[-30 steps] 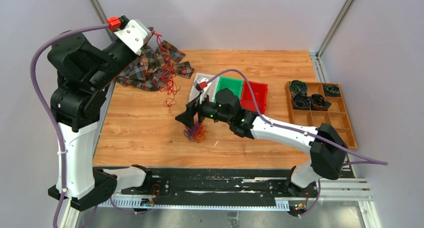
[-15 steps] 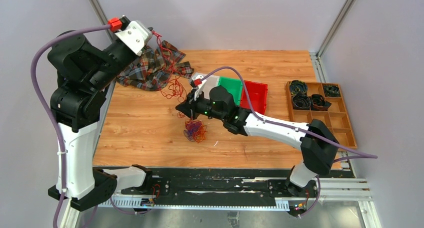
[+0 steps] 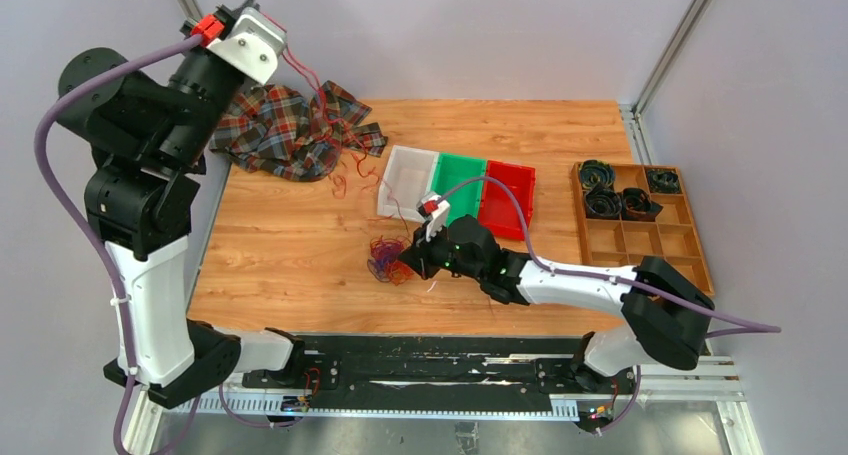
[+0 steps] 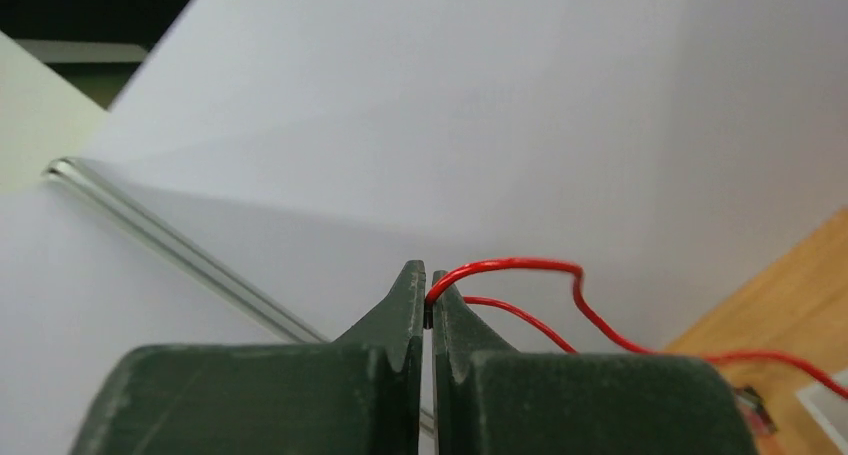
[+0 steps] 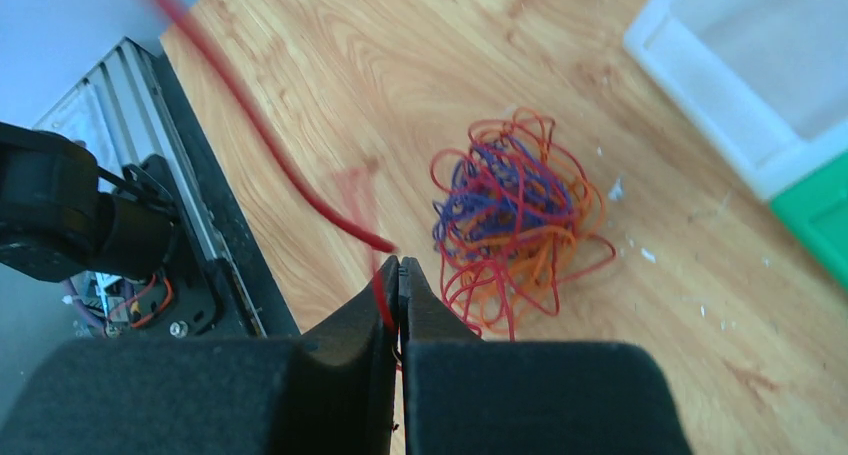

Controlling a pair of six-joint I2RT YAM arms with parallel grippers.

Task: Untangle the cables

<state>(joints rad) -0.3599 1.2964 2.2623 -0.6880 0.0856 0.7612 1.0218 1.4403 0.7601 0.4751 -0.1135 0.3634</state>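
As the left hand [image 4: 428, 300] pinches a red cable [image 4: 520, 266] overhead, the right hand [image 5: 399, 270] clamps a strand [image 5: 300, 193] low.

The overhead camera sits high behind the arm bases, looking down over the whole tabletop [image 3: 280, 255]. The left wrist camera looks close past the left gripper [image 4: 428, 305] at the pale wall [image 4: 500, 125] beyond it. The right wrist camera looks slantwise down past the right gripper [image 5: 398, 275] at the cables [image 5: 510, 225] just ahead of it, which also show from overhead.
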